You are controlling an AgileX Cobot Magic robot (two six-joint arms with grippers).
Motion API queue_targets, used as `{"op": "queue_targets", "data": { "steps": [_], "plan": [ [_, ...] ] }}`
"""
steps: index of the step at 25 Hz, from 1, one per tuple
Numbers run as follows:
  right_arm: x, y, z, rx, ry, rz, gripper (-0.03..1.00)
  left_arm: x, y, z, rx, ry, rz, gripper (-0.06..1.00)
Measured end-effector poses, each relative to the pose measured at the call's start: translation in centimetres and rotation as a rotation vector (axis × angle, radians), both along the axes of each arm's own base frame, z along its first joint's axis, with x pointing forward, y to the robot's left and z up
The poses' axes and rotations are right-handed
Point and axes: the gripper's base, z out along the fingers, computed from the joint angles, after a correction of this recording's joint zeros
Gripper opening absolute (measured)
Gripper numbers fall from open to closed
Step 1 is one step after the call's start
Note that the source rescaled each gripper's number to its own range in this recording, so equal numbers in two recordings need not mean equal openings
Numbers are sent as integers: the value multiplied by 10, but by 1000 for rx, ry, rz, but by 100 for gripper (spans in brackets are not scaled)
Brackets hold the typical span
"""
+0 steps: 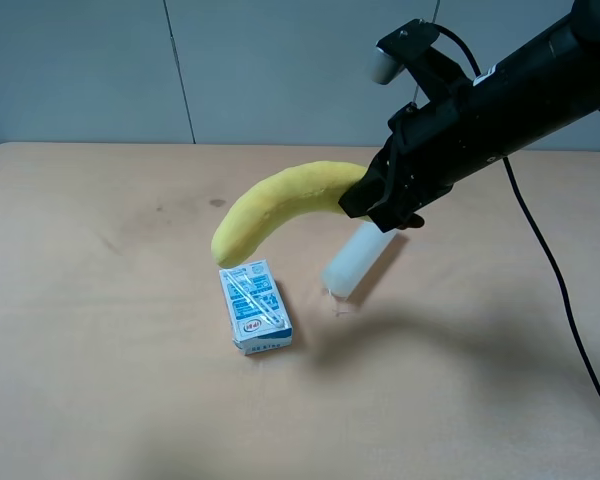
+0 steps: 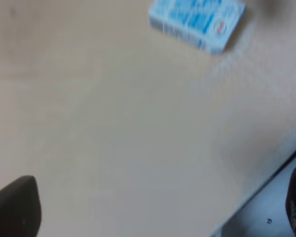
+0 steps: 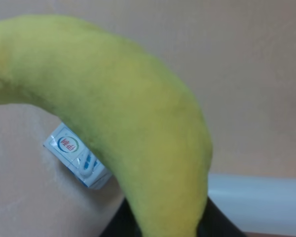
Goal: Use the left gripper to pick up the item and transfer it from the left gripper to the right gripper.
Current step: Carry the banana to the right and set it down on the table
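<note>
The right end effector [image 1: 378, 200] is closed on one end of the item [image 1: 280, 200], in the air above the milk carton [image 1: 257, 308]. The left end effector [image 2: 156, 205] stands wide and empty. Held only at its end, the soft item may slip and drop onto the carton.

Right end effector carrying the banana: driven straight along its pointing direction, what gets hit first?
Probably the tabletop beside the milk carton, with the banana touching down first; depth is unclear.

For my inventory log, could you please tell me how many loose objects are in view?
3: plush banana held aloft by the right gripper; milk carton on the table; translucent cylinder beside it, partly under the gripper.
</note>
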Motion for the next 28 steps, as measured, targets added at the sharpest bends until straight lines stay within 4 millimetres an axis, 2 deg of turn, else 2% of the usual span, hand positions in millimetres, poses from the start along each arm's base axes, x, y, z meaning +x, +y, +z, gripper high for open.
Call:
{"op": "queue_targets", "data": {
  "steps": [6, 10, 19, 28],
  "plan": [
    [0, 0, 0, 0, 0, 0, 0, -39, 29, -55, -62, -15, 55, 100],
    [0, 0, 0, 0, -4, -2, 0, -59, 43, -76, -146, -66, 95, 100],
    [2, 0, 1, 1, -25, -13, 0, -92, 65, -83, -344, -251, 76, 100],
    [3, 0, 1, 4, -34, -19, 0, -97, 68, -83, -372, -284, 72, 98]
  ]
}}
